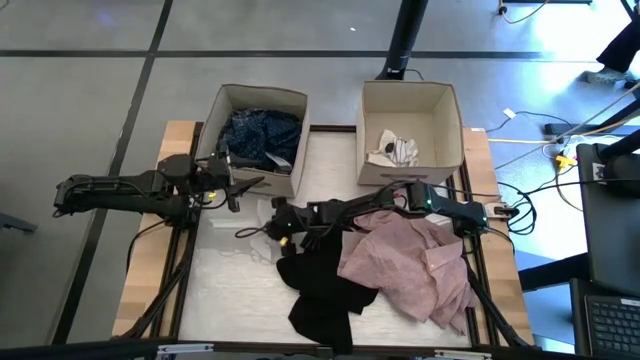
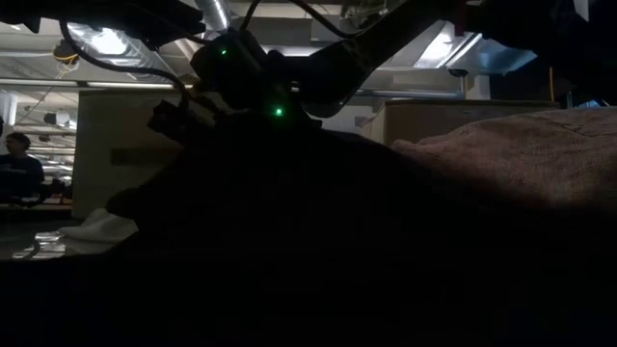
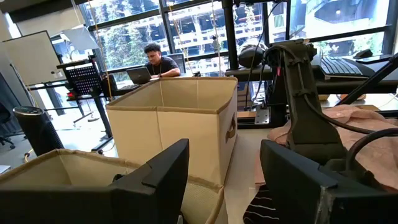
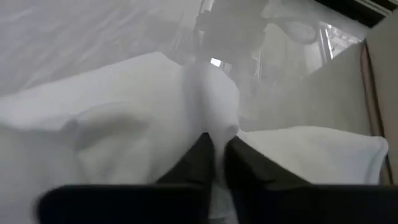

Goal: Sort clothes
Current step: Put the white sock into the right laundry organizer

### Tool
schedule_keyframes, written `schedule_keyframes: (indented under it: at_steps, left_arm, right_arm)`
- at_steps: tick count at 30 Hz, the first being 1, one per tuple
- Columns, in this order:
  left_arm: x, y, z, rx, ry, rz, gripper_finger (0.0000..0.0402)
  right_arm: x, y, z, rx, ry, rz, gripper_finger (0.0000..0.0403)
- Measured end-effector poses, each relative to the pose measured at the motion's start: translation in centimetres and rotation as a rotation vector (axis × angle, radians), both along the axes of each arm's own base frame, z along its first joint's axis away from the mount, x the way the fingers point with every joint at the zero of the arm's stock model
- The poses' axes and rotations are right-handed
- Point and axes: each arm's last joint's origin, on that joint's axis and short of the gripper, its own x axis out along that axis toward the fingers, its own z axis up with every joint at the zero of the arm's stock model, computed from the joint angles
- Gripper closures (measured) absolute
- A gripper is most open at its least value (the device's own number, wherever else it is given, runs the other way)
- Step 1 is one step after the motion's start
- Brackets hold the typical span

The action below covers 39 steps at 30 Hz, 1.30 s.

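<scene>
While the high view looks straight down, the right gripper (image 1: 278, 222) lies beside the left box (image 1: 255, 140), at a white piece (image 1: 262, 243) on the table; the navy dotted garment (image 1: 262, 132) fills that box, another small white piece (image 1: 393, 151) lies in the right box (image 1: 410, 130), and the black garment (image 1: 325, 290) lies in front of the gap between the boxes and the pink shirt in front of the right box; the left gripper (image 1: 238, 184) hovers at the left box's front wall. From the left wrist, its fingers (image 3: 163, 171) stand spread apart. From the right wrist, the fingers (image 4: 198, 163) pinch a fold of white cloth (image 4: 124, 134).
</scene>
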Motion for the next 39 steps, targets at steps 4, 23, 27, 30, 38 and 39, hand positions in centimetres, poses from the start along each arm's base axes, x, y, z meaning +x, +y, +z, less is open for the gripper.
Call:
schedule_keyframes:
  at_steps: [4, 23, 27, 30, 38, 39]
  left_arm:
    - [0.0, 0.0, 0.0, 0.0, 0.003, 0.0, 0.0213]
    - [0.0, 0.0, -0.1, -0.006, 0.012, 0.0, 0.0213]
    - [0.0, 0.0, -0.2, -0.007, 0.015, 0.0, 0.0213]
    - [0.0, 0.0, -0.2, -0.007, 0.015, 0.0, 0.0213]
    - [0.0, 0.0, -0.2, -0.008, 0.014, 0.0, 0.0213]
    - [0.0, 0.0, -0.2, -0.011, 0.013, 0.0, 0.0213]
  right_arm:
    - [0.0, 0.1, 0.2, -0.001, -0.004, 0.041, 0.0383]
    - [-2.6, 0.0, 10.1, -0.178, 0.008, 0.031, 0.038]
    - [-4.1, -0.3, 12.6, -0.269, 0.06, -0.007, 0.0384]
    - [-5.6, -0.6, 15.0, -0.335, 0.09, -0.049, 0.0387]
    - [-10.9, -1.6, 21.3, -0.504, 0.207, -0.203, 0.0385]
    - [-11.8, -1.7, 22.3, -0.514, 0.213, -0.231, 0.0385]
